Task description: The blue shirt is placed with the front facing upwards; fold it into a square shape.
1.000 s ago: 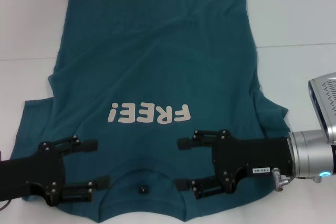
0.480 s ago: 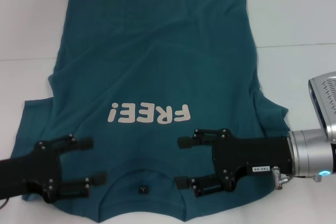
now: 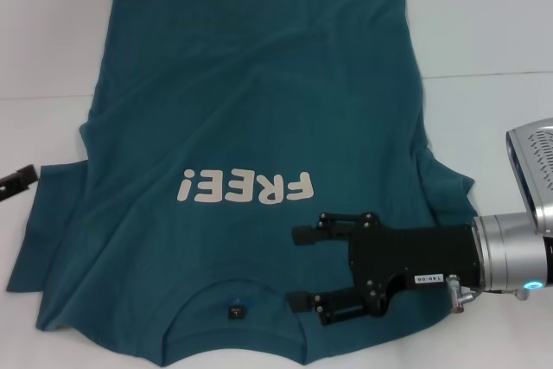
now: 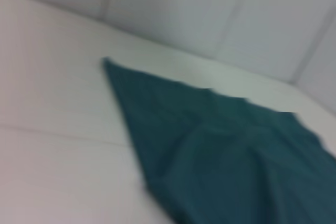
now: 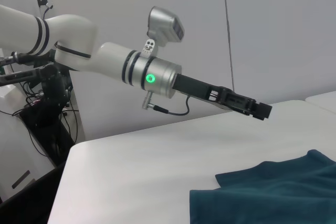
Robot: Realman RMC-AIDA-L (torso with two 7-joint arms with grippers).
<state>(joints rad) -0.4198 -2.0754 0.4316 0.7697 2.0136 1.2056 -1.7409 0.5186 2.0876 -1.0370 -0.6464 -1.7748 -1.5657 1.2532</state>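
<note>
The blue shirt (image 3: 251, 127) lies flat on the white table (image 3: 492, 32), front up, with its off-white "FREE!" print (image 3: 242, 187) in the middle. Its collar and small dark neck tag (image 3: 235, 309) are at the near edge. My right gripper (image 3: 296, 268) hovers open over the shirt's shoulder just right of the collar, holding nothing. Only a small black part of my left gripper (image 3: 17, 180) shows at the left edge, off the sleeve. In the right wrist view the left gripper (image 5: 261, 110) hangs above the table, apart from the shirt (image 5: 273, 195). A shirt corner (image 4: 236, 150) lies flat in the left wrist view.
A seam (image 3: 484, 76) crosses the table behind the shirt's middle. Bare white table surrounds the shirt on the left, right and far sides. A stand with cables (image 5: 50, 108) is beyond the table's edge, and a plain wall (image 5: 273, 24) behind it.
My left arm has pulled away leftward from the shirt's left shoulder, almost out of the head view. The right gripper and the shirt have stayed where they were.
</note>
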